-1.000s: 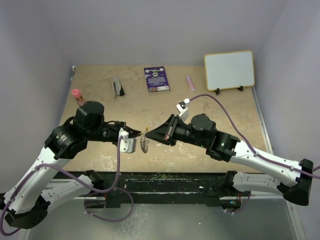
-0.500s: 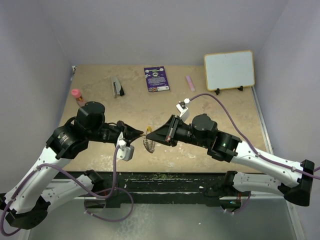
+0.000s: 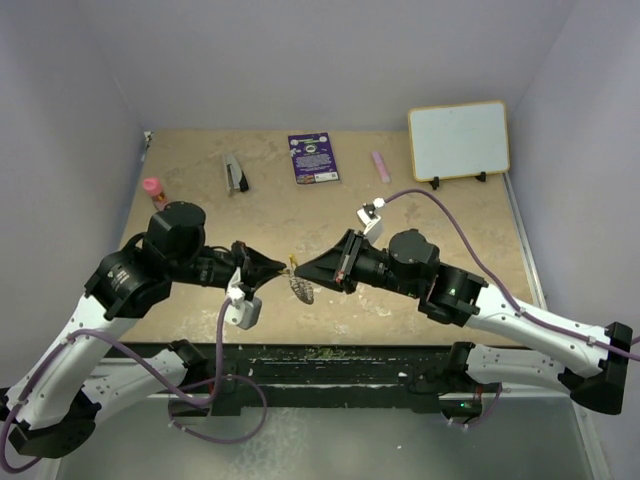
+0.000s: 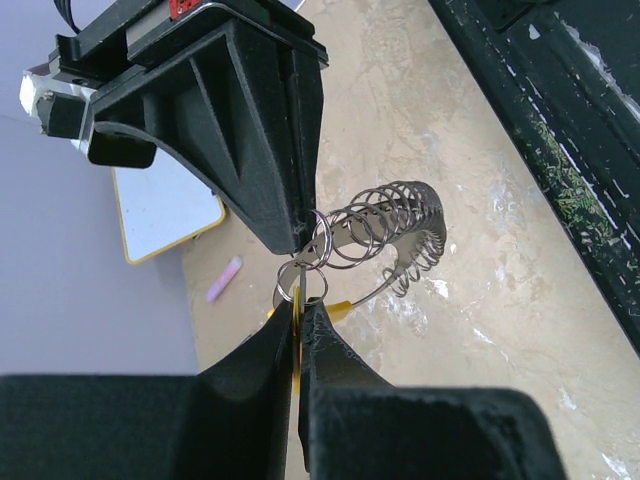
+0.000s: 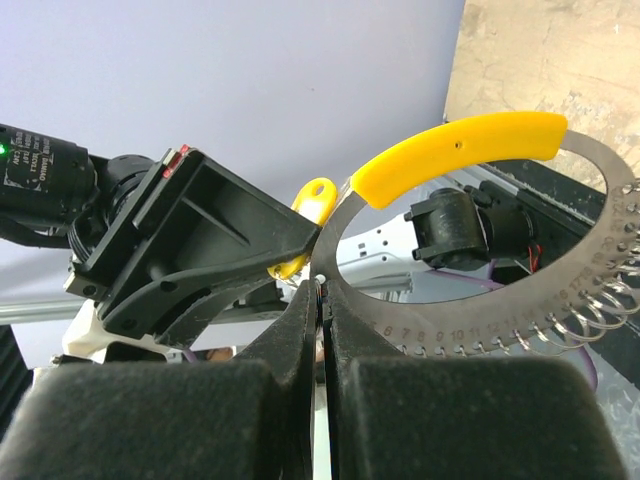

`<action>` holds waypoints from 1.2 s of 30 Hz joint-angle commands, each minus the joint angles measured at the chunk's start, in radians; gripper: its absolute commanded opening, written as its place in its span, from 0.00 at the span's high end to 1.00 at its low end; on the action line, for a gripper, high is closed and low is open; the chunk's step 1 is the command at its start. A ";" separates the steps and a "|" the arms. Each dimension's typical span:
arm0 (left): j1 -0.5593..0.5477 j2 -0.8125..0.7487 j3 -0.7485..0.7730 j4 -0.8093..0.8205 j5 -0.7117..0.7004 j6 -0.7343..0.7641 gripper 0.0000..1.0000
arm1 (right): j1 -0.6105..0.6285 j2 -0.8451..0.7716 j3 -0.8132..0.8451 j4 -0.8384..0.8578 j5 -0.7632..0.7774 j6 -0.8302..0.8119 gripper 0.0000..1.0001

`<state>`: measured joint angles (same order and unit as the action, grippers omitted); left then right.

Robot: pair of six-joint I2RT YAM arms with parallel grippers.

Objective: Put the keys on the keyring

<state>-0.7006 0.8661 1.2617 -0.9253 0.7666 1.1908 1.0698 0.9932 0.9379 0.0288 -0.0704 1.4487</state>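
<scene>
Both grippers meet tip to tip above the table's front middle. My left gripper (image 3: pixel 283 267) (image 4: pixel 299 305) is shut on the flat yellow head of a key (image 4: pixel 296 312) (image 5: pixel 315 200). A small split ring (image 4: pixel 300 283) sits at its tips. My right gripper (image 3: pixel 300 271) (image 5: pixel 321 295) is shut on one end of the keyring (image 3: pixel 301 288) (image 5: pixel 560 290). This is a thin metal band with printed numbers, a yellow sleeve (image 5: pixel 450 145) and several small wire loops (image 4: pixel 390 232). It hangs below the two tips, clear of the table.
Along the back lie a grey-and-black oblong tool (image 3: pixel 235 172), a purple card (image 3: pixel 313 157) and a pink eraser (image 3: pixel 381 166). A whiteboard (image 3: pixel 458 140) stands at the back right. A red-capped bottle (image 3: pixel 153 189) stands at the left edge. A black rail (image 3: pixel 340 360) runs along the near edge.
My left gripper has turned at the wrist and stayed close to the right gripper's tip. The hanging keyring has swung slightly right. Both grippers stay shut.
</scene>
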 commanded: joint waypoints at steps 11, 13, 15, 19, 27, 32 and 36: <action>0.001 0.001 0.043 0.037 0.052 -0.029 0.97 | -0.005 -0.086 -0.018 0.028 0.085 0.000 0.42; 0.000 0.002 0.049 0.046 0.060 -0.056 0.97 | -0.005 -0.100 -0.012 0.001 0.100 -0.015 0.42; 0.000 0.009 0.056 0.056 0.055 -0.081 0.97 | -0.006 -0.110 0.002 -0.038 0.117 -0.036 0.42; -0.001 0.028 0.070 0.051 0.053 -0.122 0.97 | -0.004 -0.102 0.046 -0.085 0.126 -0.178 0.45; 0.000 0.039 0.063 0.040 0.019 -0.103 0.97 | -0.006 -0.108 0.123 -0.198 0.173 -0.523 0.49; 0.000 0.048 0.054 0.069 -0.012 -0.119 0.97 | -0.004 -0.143 0.060 -0.116 0.145 -0.678 0.53; 0.001 0.056 0.053 0.064 0.018 -0.095 0.97 | -0.005 -0.147 0.007 -0.017 0.101 -0.868 0.57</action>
<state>-0.7010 0.9192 1.2922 -0.9054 0.7517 1.0840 1.0668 0.8486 0.9787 -0.1108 0.0620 0.8082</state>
